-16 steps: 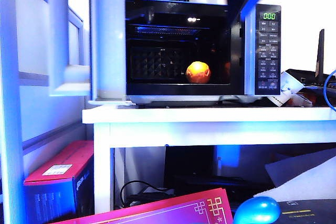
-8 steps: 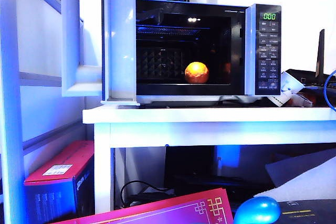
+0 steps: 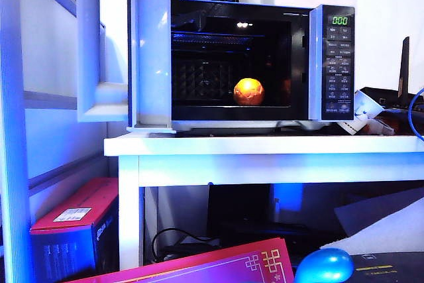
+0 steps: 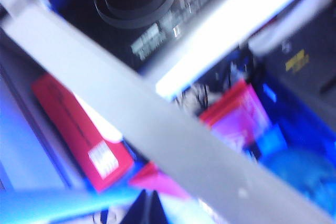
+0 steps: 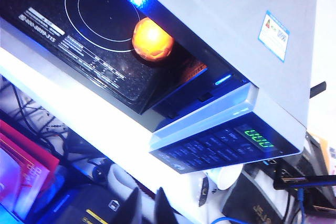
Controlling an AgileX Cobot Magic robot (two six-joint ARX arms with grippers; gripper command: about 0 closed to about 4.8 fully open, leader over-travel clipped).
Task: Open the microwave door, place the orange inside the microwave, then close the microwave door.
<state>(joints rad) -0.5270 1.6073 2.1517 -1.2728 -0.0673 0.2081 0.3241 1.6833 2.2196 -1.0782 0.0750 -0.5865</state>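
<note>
The microwave [image 3: 238, 6] stands on a white table [image 3: 265, 145]. Its door [image 3: 154, 44] is swung out to the left, grey-white inner side showing. The orange [image 3: 249, 91] rests on the floor of the cavity, right of centre. Neither gripper shows in the exterior view. In the blurred left wrist view my left gripper [image 4: 149, 207] is shut and empty, with the door [image 4: 157, 124] crossing as a grey band in front of it. My right gripper [image 5: 147, 205] is shut on nothing. It hangs high in front of the microwave, well off the orange [image 5: 152, 40].
A shiny blue egg-shaped object [image 3: 324, 266] lies low at the front right. A red box [image 3: 73, 223] sits under the table at the left, a pink box [image 3: 218, 266] in front. Cables and a white cup [image 5: 226, 177] sit beside the microwave's right side.
A dark blurred arm at the top right a second ago has left the exterior view. The door has swung slightly rightward, then stayed still. The orange has not moved.
</note>
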